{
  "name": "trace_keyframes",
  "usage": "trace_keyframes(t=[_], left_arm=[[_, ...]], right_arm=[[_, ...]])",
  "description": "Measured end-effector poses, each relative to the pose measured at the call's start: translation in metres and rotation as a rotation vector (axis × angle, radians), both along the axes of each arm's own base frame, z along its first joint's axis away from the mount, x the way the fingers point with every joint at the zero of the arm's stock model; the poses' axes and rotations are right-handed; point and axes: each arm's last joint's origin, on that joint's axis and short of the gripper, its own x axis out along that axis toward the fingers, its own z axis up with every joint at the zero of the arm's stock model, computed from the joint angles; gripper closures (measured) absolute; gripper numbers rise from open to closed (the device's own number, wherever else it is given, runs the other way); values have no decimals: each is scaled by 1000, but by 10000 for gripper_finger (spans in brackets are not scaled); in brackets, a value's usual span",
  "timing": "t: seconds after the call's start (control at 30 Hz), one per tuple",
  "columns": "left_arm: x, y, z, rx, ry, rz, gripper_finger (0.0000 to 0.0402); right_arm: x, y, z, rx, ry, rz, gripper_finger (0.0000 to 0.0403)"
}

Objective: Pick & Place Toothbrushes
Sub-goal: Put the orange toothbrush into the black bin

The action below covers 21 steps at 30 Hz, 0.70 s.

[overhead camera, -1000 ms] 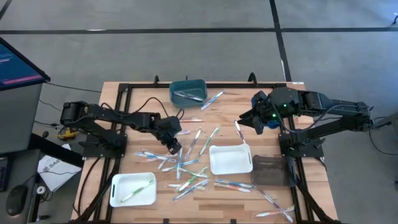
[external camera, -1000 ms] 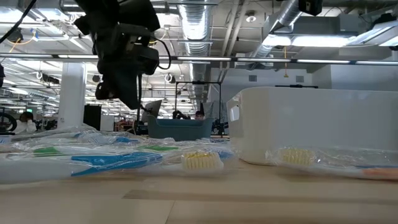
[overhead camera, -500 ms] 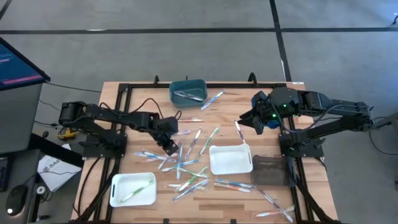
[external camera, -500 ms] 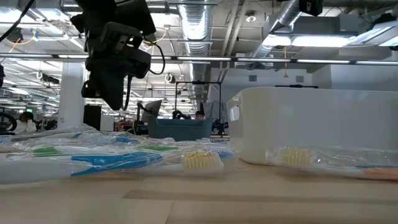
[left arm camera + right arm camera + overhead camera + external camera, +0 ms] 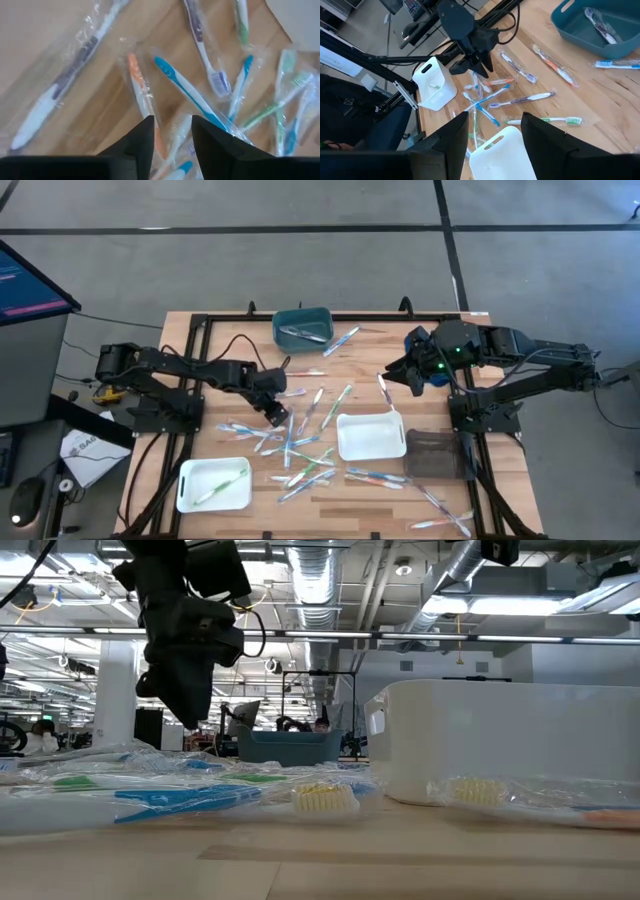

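Several wrapped toothbrushes (image 5: 300, 442) lie scattered flat on the wooden table's middle. My left gripper (image 5: 278, 418) hangs just above the pile's left side, pointing steeply down. In the left wrist view its fingers stand open (image 5: 172, 134) with nothing between them, over an orange toothbrush (image 5: 142, 92) and a blue one (image 5: 187, 95). My right gripper (image 5: 388, 372) waits raised at the far right, open (image 5: 495, 131) and holding nothing. The low view shows my left gripper (image 5: 185, 712) clear above the toothbrushes (image 5: 190, 795).
A teal tray (image 5: 302, 327) at the far edge holds a toothbrush. A white tray (image 5: 213, 485) at the near left holds a green one. Another white tray (image 5: 370, 436) and a dark tray (image 5: 432, 452) stand right of the pile. More toothbrushes (image 5: 440, 510) lie near right.
My left gripper has tipped at the wrist, its fingertips swinging a little toward the table's left edge and partly back, while staying above the pile. The toothbrushes lie as they did. My right arm has kept still.
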Motion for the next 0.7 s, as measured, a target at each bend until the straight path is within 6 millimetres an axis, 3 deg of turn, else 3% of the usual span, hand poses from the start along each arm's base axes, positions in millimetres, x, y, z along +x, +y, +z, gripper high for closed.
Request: trace_keyframes(t=[0.33,0.7], left_arm=[[2,-3,-5,2,19,61,279],[11,-15,-30,68,102,31,270]], right_arm=[[0,0,0,0,0,0,233],[0,0,0,-7,0,4,236]])
